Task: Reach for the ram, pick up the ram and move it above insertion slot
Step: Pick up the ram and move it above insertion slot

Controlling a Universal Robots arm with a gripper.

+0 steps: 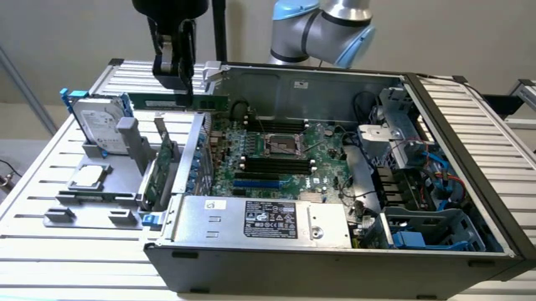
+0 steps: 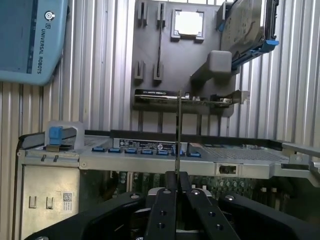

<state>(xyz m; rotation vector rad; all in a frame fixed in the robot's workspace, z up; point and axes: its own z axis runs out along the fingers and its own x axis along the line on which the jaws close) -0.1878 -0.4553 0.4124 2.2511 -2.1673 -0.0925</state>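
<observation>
The ram (image 1: pixel 177 101) is off the holder, held level in the air over the case's upper-left wall in the exterior view, long edge horizontal, above the motherboard side but not yet over the black memory slots (image 1: pixel 272 165). In the wrist view it shows edge-on as a thin dark line (image 2: pixel 179 132) running out from between the fingers.

Handling, judged: light, thin, rigid board; chips and edge contacts fragile, flat faces smooth so it could slip or pivot if pinched off-centre. Best grip looks like the top long edge near mid-length, contacts left free below. That matches the current hold roughly, gripper near the stick's middle in the exterior view.

The gripper (image 1: pixel 178 81) is closed narrow on the ram, 2 black fingers (image 2: pixel 162 210) pressed together either side of the board. It points straight down, the wrist above it out of frame; the arm's blue-grey joint (image 1: pixel 322 31) sits behind the case.

Around: gray fixture tray (image 1: pixel 92 200) at the exterior view's left holds the hard drive (image 1: pixel 99 128) upright, an expansion card (image 1: pixel 159 172) and a CPU (image 1: pixel 90 177).
</observation>
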